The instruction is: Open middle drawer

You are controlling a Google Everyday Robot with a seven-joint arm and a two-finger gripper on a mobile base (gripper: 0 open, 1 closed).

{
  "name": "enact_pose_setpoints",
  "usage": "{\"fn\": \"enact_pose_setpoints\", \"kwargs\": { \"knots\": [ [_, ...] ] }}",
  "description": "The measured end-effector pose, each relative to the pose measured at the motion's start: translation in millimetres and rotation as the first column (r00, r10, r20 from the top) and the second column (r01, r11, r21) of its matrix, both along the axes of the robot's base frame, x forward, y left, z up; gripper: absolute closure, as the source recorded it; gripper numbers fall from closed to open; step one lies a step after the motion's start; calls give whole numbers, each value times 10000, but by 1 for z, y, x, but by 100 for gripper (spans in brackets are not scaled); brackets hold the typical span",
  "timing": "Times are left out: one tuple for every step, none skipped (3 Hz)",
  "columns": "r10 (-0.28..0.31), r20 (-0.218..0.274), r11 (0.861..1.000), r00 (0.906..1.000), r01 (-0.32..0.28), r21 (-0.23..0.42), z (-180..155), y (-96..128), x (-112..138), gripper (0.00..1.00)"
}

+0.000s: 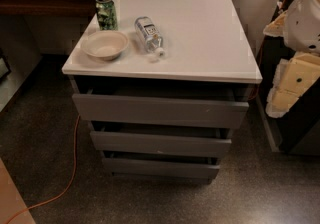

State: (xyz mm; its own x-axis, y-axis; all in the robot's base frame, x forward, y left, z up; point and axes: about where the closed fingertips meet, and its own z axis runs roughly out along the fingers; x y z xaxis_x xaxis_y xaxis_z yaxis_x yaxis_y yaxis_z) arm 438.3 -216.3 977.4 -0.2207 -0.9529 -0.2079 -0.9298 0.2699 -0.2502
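Three grey drawer fronts (pixel 160 110) stack beneath the white counter (pixel 200 28); the middle drawer (pixel 160 143) sits between, the gripper (pixel 292 82) well apart at the right edge, its jaws fully open.

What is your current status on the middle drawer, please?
Gripper at right edge, beside the cabinet, clear of the fronts. Middle drawer untouched, not pulled out. Nothing in front of it; orange cable on floor to the left.
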Motion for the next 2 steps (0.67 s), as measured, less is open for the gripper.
{"fn": "enact_pose_setpoints", "kwargs": {
  "knots": [
    [5,21,10000,10000,-5,-1,0,0,0,0],
    [350,-18,9993,9994,-350,99,-13,10,5,0]
  ]
}}
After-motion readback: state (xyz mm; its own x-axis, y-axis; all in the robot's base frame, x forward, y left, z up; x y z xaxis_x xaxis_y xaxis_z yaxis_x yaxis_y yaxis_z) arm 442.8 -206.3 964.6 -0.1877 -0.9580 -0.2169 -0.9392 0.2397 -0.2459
